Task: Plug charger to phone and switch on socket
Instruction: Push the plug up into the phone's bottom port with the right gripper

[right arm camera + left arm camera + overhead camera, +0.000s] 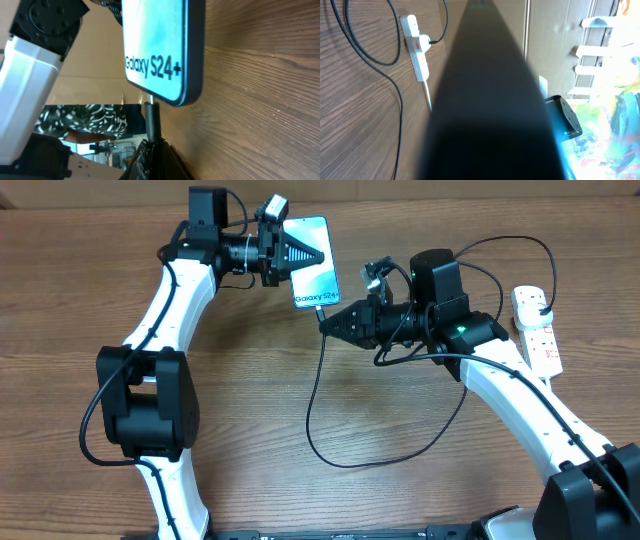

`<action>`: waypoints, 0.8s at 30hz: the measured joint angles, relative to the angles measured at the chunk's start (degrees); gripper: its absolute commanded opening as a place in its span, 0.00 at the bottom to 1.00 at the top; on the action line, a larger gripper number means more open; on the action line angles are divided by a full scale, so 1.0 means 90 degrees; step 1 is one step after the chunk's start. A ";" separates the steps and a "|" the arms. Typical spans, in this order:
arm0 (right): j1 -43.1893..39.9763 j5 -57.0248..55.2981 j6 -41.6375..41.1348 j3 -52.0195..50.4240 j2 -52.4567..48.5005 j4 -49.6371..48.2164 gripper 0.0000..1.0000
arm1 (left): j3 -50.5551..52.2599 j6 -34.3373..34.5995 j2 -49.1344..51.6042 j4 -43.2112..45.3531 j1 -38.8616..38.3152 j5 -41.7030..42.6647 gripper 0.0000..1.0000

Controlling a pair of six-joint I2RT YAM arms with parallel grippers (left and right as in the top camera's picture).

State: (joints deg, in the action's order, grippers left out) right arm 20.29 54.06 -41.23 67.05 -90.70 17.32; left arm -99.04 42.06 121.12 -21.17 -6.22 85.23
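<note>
My left gripper (312, 252) is shut on the phone (318, 282) and holds it above the table, its blue-teal screen facing up. In the left wrist view the phone's dark edge (490, 100) fills the middle and hides the fingers. My right gripper (332, 320) is shut on the charger's connector (151, 117) at the phone's bottom edge (165, 95). A short metal tip shows between connector and phone. The black cable (312, 420) loops over the table to a white plug (541, 306) in the white socket strip (540, 340) at the far right.
The socket strip also shows in the left wrist view (417, 47), with the cable (398, 100) curving beside it. Both arms reach over the wooden table (400, 500).
</note>
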 measured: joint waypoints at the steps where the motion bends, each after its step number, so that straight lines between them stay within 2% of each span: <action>1: 0.0000 0.0010 -0.0078 0.0000 0.0000 -0.0041 0.04 | 0.0000 0.0015 0.0000 0.0053 0.0007 0.0002 0.04; 12: 0.0000 -0.0053 -0.0593 -0.0002 0.0000 -0.0466 0.04 | 0.0000 0.0835 0.0000 0.0981 0.0036 0.0010 0.04; 24: -0.0002 -0.0053 -0.0600 -0.0002 0.0000 -0.0486 0.04 | 0.0000 0.1246 0.0005 0.1052 0.0034 0.0007 0.04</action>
State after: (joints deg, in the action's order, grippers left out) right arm 20.27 53.58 -46.63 67.02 -90.70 12.95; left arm -99.04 53.28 121.16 -11.70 -5.91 85.30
